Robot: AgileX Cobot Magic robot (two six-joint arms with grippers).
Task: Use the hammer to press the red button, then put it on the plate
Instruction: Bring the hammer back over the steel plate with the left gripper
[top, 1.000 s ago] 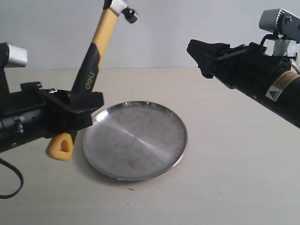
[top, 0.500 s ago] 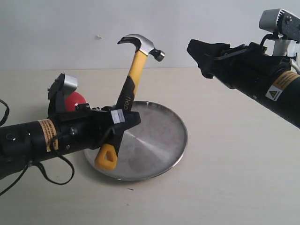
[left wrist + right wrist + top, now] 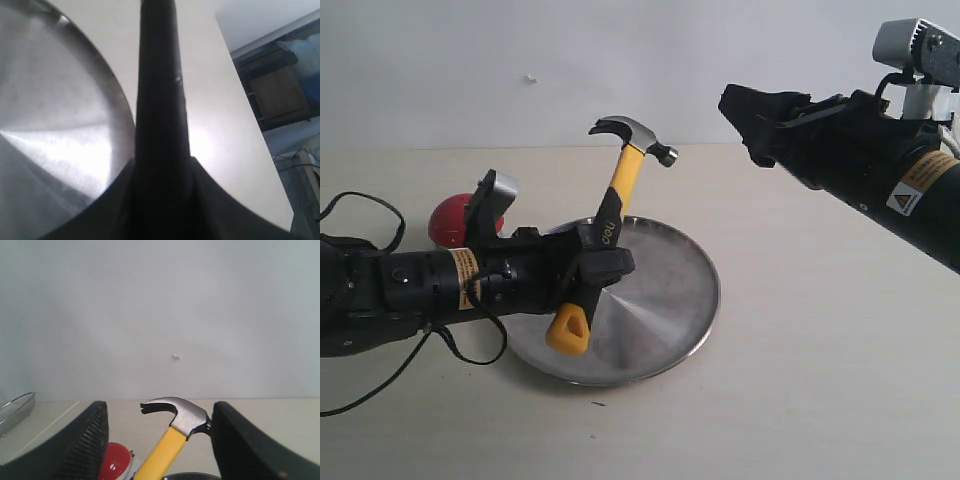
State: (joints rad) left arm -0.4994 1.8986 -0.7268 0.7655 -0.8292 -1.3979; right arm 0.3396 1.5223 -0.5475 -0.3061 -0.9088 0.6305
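Observation:
The hammer [image 3: 628,172] stands tilted over the left half of the silver plate [image 3: 660,285], head up and yellow handle end low above the plate. My left gripper [image 3: 599,259] is shut on its black grip. In the left wrist view the dark handle [image 3: 157,115] runs up the middle, with the plate [image 3: 55,110] beside it. The red button [image 3: 448,220] sits behind the left arm, apart from the hammer. My right gripper [image 3: 748,118] hangs open high at the right. Between its fingers [image 3: 85,445] I see the far-off hammer head [image 3: 181,415] and the button [image 3: 114,464].
The tan tabletop [image 3: 800,380] stretches right of and in front of the plate. A black cable [image 3: 360,205] loops off the left arm. A wire rack [image 3: 15,410] shows at the table's far side in the right wrist view.
My left arm has dropped low and moved right, bringing the hammer down from high up to a tilt over the plate. The red button has come into view. The right arm is still.

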